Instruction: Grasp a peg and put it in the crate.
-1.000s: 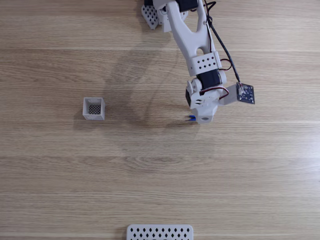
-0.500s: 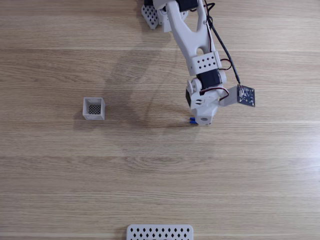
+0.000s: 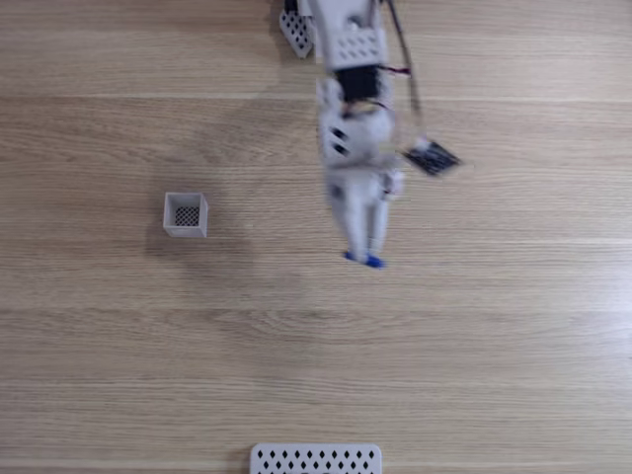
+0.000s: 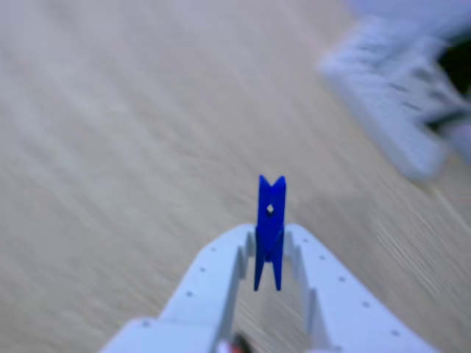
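Observation:
The blue peg (image 4: 270, 232) stands upright between my two white fingers in the other view, and my gripper (image 4: 270, 254) is shut on it above the blurred wooden table. In the fixed view the arm is blurred and points down the picture; the gripper (image 3: 363, 255) shows the peg (image 3: 373, 262) as a small blue spot at its tip. The white crate (image 3: 168, 215) with its dark mesh bottom stands on the table far to the left of the gripper.
A flat white panel with diamond holes (image 3: 315, 459) lies at the bottom edge of the fixed view. The arm's white base (image 3: 296, 30) sits at the top; a blurred white perforated part (image 4: 390, 103) shows in the other view.
The arm has swung from the right toward the middle and stretched out, lifting the peg off the table; the picture is now motion-blurred.

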{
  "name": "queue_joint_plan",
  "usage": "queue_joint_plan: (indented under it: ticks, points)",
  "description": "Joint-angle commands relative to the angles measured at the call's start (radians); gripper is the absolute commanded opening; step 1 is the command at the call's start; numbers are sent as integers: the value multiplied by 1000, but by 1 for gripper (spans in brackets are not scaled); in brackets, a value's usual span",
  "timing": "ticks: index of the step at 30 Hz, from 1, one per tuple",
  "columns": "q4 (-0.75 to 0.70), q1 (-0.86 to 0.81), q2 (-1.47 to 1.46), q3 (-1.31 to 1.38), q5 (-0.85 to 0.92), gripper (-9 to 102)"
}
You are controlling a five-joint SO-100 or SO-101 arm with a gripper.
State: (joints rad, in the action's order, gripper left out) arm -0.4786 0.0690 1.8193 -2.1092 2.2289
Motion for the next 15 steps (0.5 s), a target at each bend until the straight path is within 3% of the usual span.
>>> queue_joint_plan:
  ticks: [1, 7, 15]
  points:
    - [189, -163, 307, -144, -118, -1]
    - [397, -304, 426, -302, -295, -1]
    - [604, -509, 244, -321, -678, -1]
